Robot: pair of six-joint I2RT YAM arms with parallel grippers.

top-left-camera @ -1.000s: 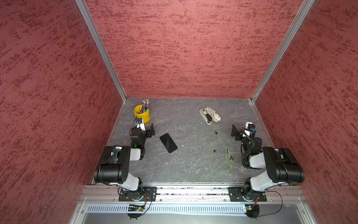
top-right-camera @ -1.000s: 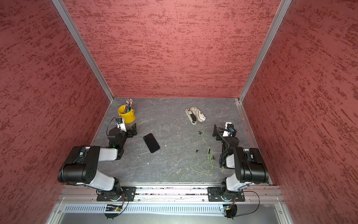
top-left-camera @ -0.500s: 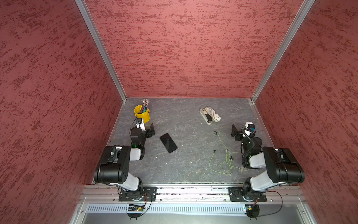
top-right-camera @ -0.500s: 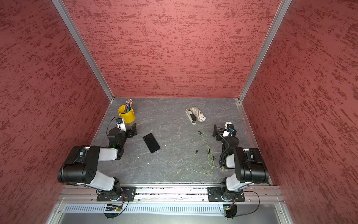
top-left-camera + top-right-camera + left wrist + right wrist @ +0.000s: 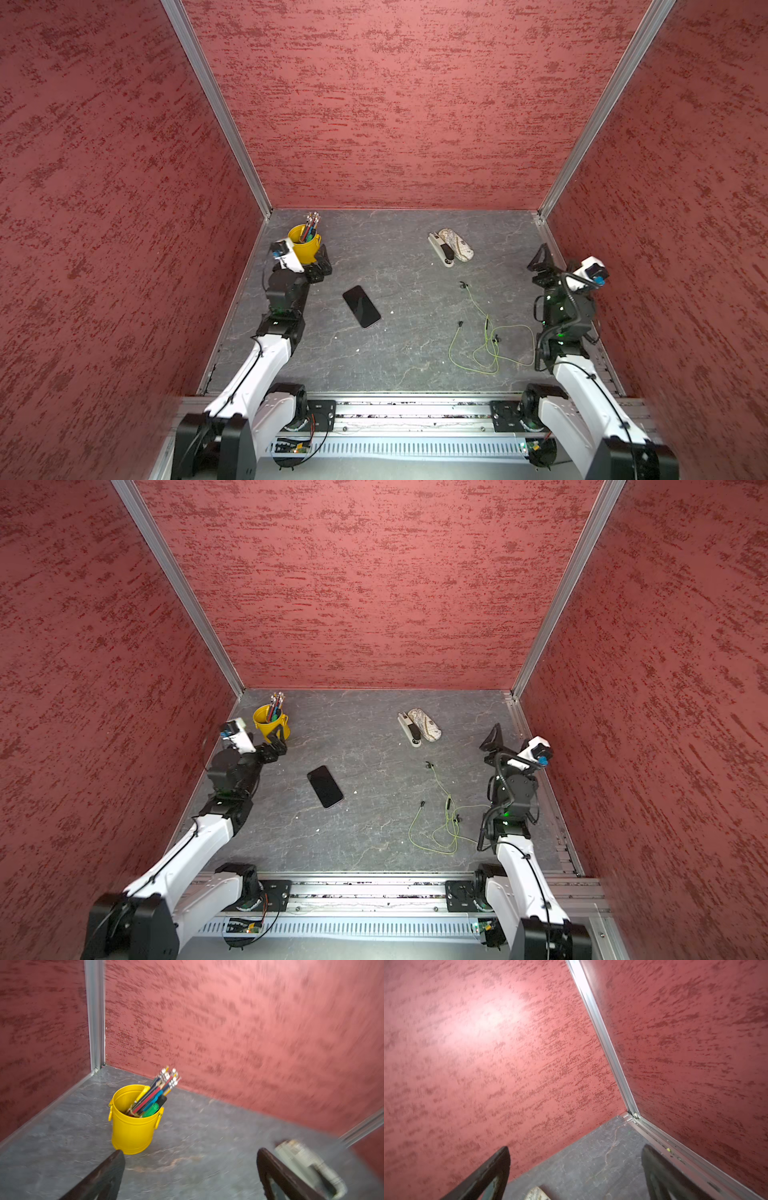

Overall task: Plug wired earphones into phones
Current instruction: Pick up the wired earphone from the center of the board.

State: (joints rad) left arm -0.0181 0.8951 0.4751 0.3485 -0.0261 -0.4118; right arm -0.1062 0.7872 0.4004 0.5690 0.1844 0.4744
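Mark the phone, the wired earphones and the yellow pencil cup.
phone (image 5: 361, 306): in a top view, middle of its dark screen.
wired earphones (image 5: 487, 330): in a top view, thicker stretch of its yellow-green cable.
yellow pencil cup (image 5: 133, 1126): left wrist view, its side wall.

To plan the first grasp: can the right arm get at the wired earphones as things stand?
Probably yes. The wired earphones lie loose close beside the right arm, nothing stands between them, and the right gripper is open and empty.

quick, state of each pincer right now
left pincer: open, holding nothing
right pincer: open, holding nothing
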